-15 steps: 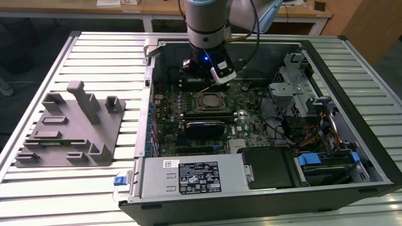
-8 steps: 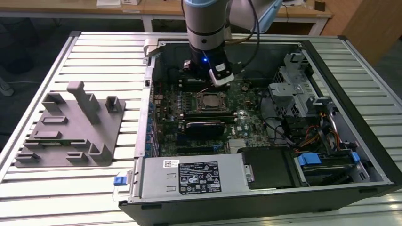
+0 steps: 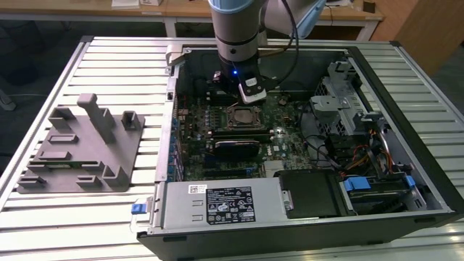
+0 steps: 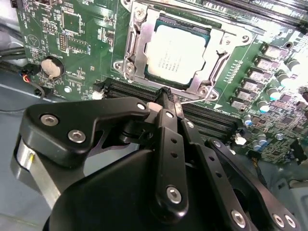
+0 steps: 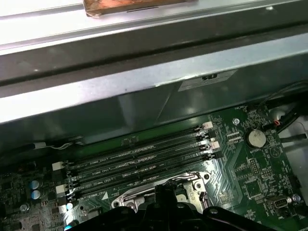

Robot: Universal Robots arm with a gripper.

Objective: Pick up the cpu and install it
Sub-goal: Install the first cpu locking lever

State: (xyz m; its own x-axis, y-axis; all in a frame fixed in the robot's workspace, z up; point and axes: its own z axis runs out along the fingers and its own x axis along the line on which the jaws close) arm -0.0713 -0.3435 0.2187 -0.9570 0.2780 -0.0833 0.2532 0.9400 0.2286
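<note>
The cpu (image 4: 177, 53) is already sitting in the socket (image 4: 136, 48) on the motherboard (image 4: 72, 43), shiny top up, metal frame around it. The gripper (image 4: 168, 98) hangs right at the socket's edge by the RAM slots (image 4: 125, 89), fingers pinched together with nothing between them as far as I can see. In the exterior view, the grey fixture plate (image 3: 80, 147) sits outside the case (image 3: 290, 239), on the exterior view's left.
</note>
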